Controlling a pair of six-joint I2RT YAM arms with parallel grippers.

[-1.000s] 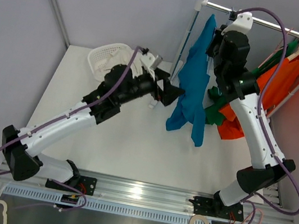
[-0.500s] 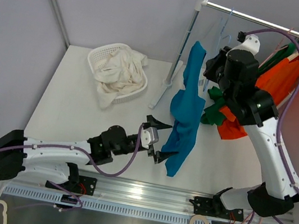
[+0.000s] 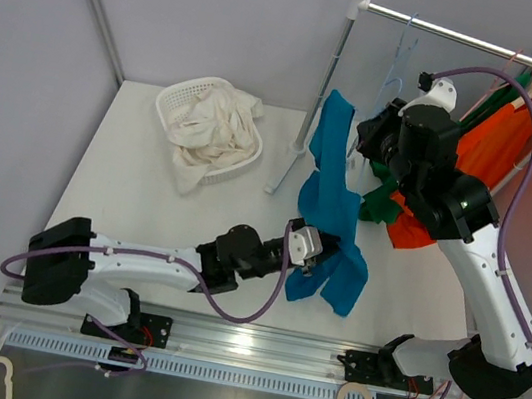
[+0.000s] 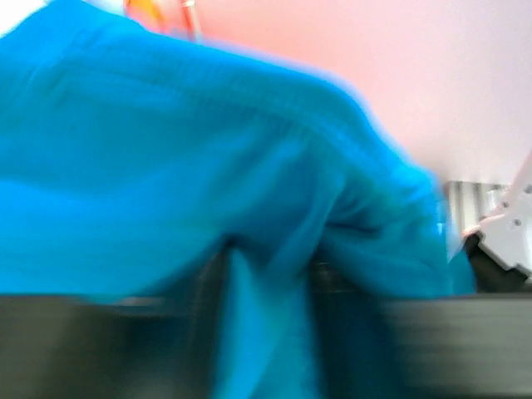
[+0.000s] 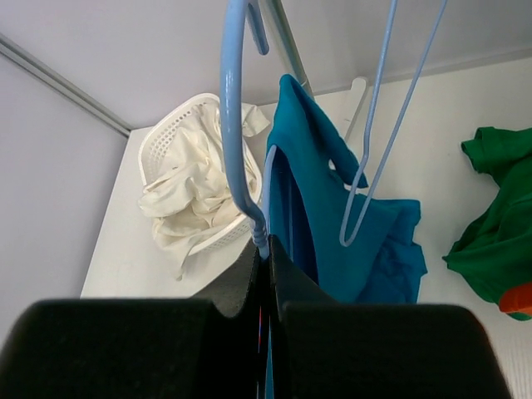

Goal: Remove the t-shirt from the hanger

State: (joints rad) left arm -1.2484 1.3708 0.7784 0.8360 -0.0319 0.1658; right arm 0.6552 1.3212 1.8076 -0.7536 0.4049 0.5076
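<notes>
The blue t-shirt point(image 3: 329, 169) hangs stretched from near the rack post down toward the table's front. My left gripper point(image 3: 311, 249) is well above the table and is shut on the shirt's lower part. In the blurred left wrist view, blue cloth point(image 4: 166, 166) fills the frame and a fold runs between the dark fingers of the left gripper point(image 4: 266, 332). My right gripper point(image 3: 364, 142) is up beside the shirt's top. In the right wrist view it point(image 5: 268, 253) is shut on the neck of the light-blue hanger point(image 5: 233, 125), with the t-shirt point(image 5: 324, 208) draped below.
A white basket point(image 3: 172, 104) of cream cloth sits at the back left. The clothes rail point(image 3: 473, 40) carries an empty light-blue wire hanger point(image 3: 400, 54) and orange clothes point(image 3: 504, 136). Green clothes point(image 3: 382, 203) hang below. The rack post point(image 3: 326, 77) stands just behind the shirt.
My left arm came down a little beside the shirt, then moved right and shut on the shirt's lower part. The right gripper moved down from the rail with the hanger.
</notes>
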